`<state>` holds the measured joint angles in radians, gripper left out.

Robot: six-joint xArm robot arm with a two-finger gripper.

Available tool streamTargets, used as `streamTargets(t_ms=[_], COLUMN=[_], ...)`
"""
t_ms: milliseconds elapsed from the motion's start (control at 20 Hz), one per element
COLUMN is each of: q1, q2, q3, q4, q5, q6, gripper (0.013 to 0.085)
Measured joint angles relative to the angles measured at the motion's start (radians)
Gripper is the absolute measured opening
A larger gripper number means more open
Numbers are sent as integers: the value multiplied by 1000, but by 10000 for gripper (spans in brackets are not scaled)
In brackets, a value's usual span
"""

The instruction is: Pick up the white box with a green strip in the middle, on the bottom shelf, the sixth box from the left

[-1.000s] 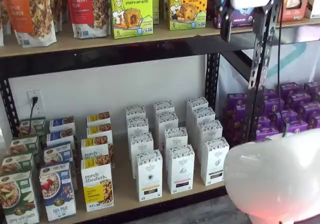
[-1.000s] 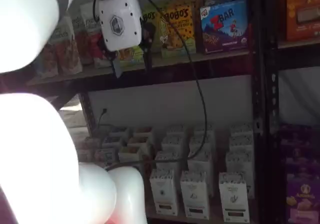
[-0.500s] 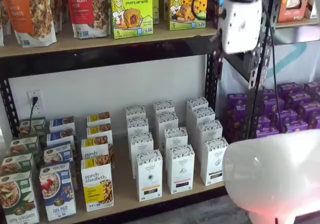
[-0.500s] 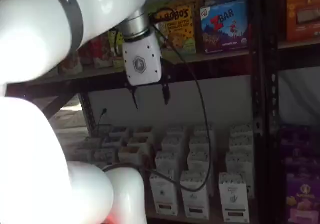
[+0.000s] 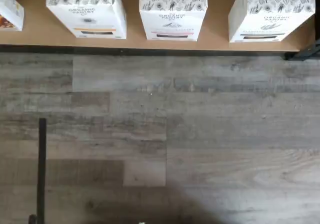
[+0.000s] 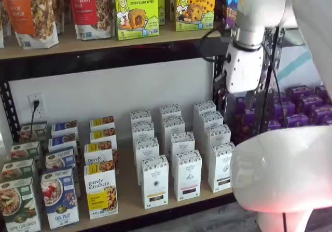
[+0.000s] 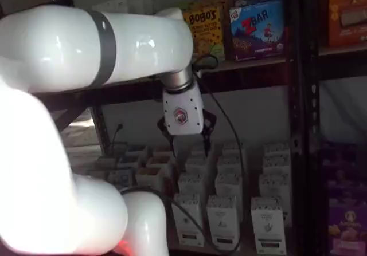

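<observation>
The white box with the dark greenish strip [image 6: 222, 167] stands at the front right of the bottom shelf [image 6: 129, 203]. It also shows in a shelf view [image 7: 268, 225] and in the wrist view [image 5: 270, 11], at the board's front edge. Beside it stand a like carton with a dark strip [image 6: 187, 175] and one with a yellow-orange strip [image 6: 154, 182]. My gripper [image 7: 185, 137] hangs over the floor in front of the white cartons, its two black fingers apart and empty. In a shelf view it [image 6: 241, 103] is above and in front of the white box, not touching it.
Cereal and granola boxes [image 6: 101, 190] fill the shelf's left side. An upper board [image 6: 104, 40] carries Bobo's boxes and granola bags. A black rack post [image 6: 220, 81] stands beside the gripper. Purple boxes [image 6: 306, 107] sit to the right. The arm's white base [image 6: 282, 175] blocks the lower right. Grey wood floor [image 5: 165, 134] lies in front.
The gripper has come down from the upper shelf's height to hang over the floor in front of the white cartons, and the arm's white links now fill more of both shelf views.
</observation>
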<state>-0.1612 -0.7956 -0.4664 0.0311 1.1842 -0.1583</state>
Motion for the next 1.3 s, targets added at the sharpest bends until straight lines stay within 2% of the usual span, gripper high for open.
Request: streamTargets(t_ms=[200, 350, 600, 800, 900, 1100, 1300], q1=[-14, -20, -40, -56, -62, -59, -38], q2=[80, 199, 362, 506, 579, 714, 836], q3=[74, 84, 123, 101, 85, 41, -6], q4=[-3, -18, 3, 10, 32, 130, 154], q5=[-160, -239, -475, -580, -630, -709, -778], q6=[-17, -17, -56, -82, -110, -197, -205], gripper=[850, 850, 850, 850, 850, 850, 850])
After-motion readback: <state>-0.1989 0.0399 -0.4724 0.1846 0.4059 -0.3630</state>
